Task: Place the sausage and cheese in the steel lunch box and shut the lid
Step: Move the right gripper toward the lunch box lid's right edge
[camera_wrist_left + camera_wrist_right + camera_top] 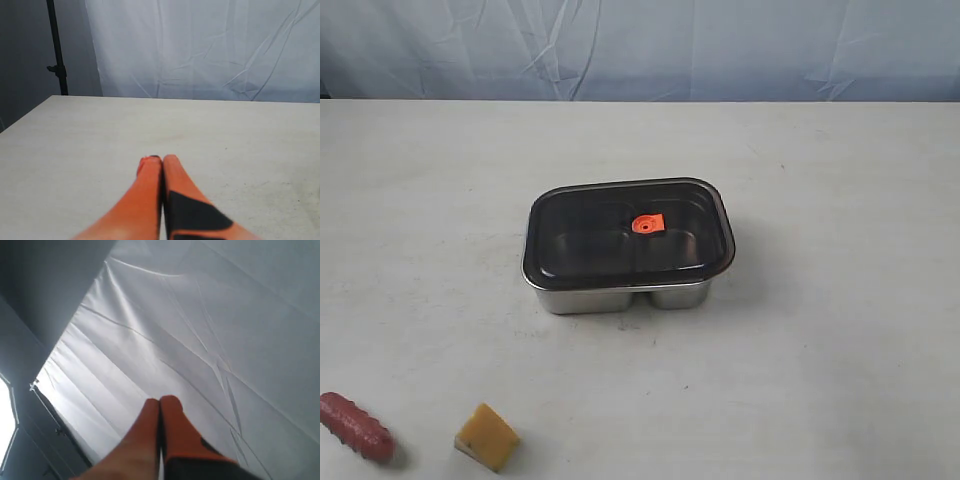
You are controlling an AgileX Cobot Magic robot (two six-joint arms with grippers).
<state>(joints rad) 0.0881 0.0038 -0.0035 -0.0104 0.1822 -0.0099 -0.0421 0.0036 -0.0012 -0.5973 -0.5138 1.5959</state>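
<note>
cheese (486, 437): front of table (820, 350), near sausage (355, 427), not touching
lunch box (610, 298): lid (585, 235) on top
left gripper (161, 159): pinched together, empty
right gripper (160, 401): pinched together, empty

Box (620, 296) sits abt mid-table (820, 350), lid (600, 245) on top of it, covering it fully. Valve (647, 224) at lid's centre. Two compartments show thru lid, side by side, L & R. Sausage (355, 427) at table's front-L corner, near view's edge. Cheese (487, 436) just R of sausage, apart, not touching. Both well in front of box & to its L. Curtain (720, 50) hangs behind table's far edge.
</note>
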